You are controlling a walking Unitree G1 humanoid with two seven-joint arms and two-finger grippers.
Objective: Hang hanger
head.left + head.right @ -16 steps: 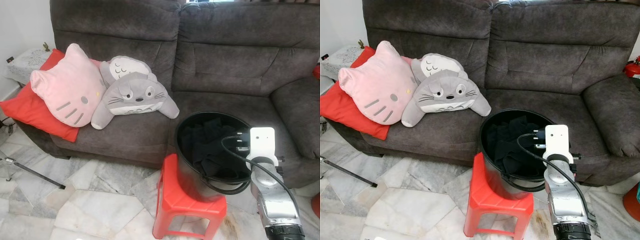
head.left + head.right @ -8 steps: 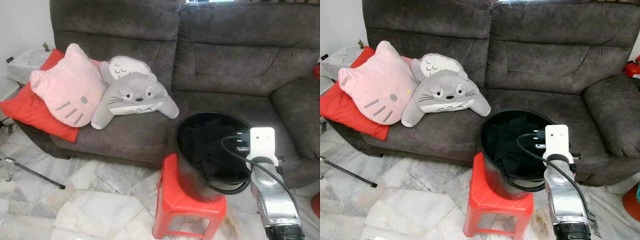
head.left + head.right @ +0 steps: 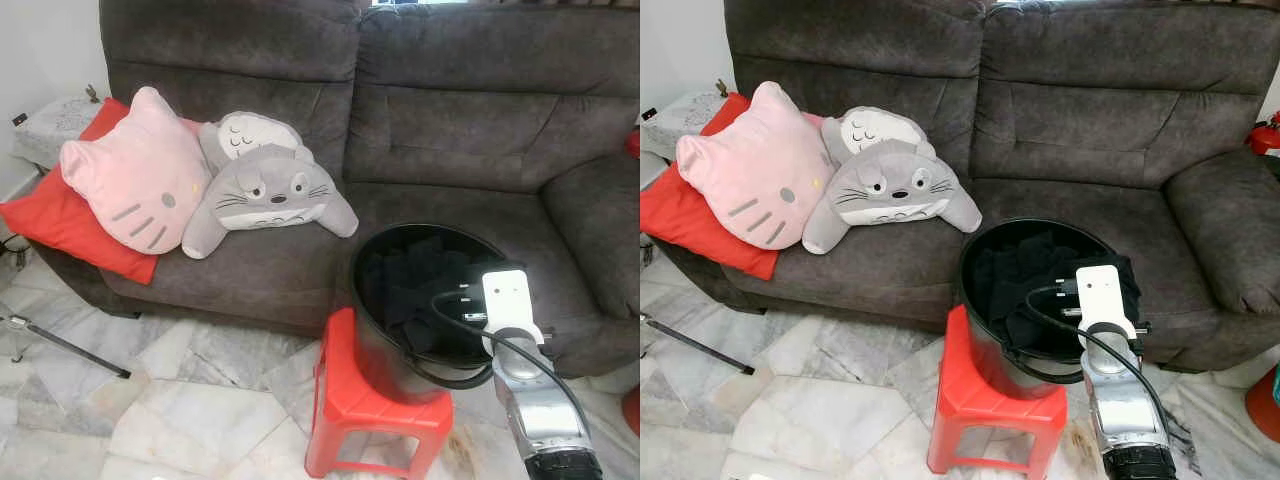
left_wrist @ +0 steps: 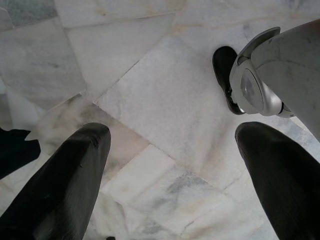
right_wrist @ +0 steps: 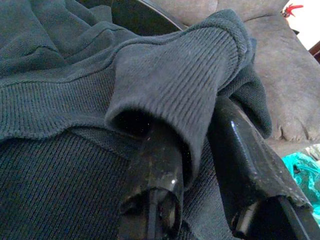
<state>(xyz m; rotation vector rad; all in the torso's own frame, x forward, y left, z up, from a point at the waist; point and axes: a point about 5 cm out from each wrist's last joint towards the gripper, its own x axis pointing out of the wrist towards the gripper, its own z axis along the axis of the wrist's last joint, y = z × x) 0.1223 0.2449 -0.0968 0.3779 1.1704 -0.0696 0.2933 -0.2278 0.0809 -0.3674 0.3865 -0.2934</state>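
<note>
Grey sofa (image 3: 450,130); pink cat cushion (image 3: 135,180); grey plush (image 3: 270,190); red stool (image 3: 375,410); possibly tripod leg (image 3: 65,347).

A: We see a dark grey sofa (image 3: 440,120); a pink cat cushion (image 3: 135,180); a red pillow (image 3: 60,225); a grey plush (image 3: 270,190).

B: We add a red stool (image 3: 375,410); a black bucket (image 3: 375,340); a dark teal ribbed-knit garment (image 5: 75,100); a white-grey veined marble floor (image 3: 180,400).

A dark ribbed knit garment (image 5: 165,85) lies crumpled in the round black bucket (image 3: 980,262), one cuff pinched between the right tool's fingers (image 5: 155,170).

Ribbed knit sweater (image 5: 165,95) — matt cloth; bucket (image 3: 372,345) glossy (plastic); marble floor (image 4: 150,100) smooth.
</note>
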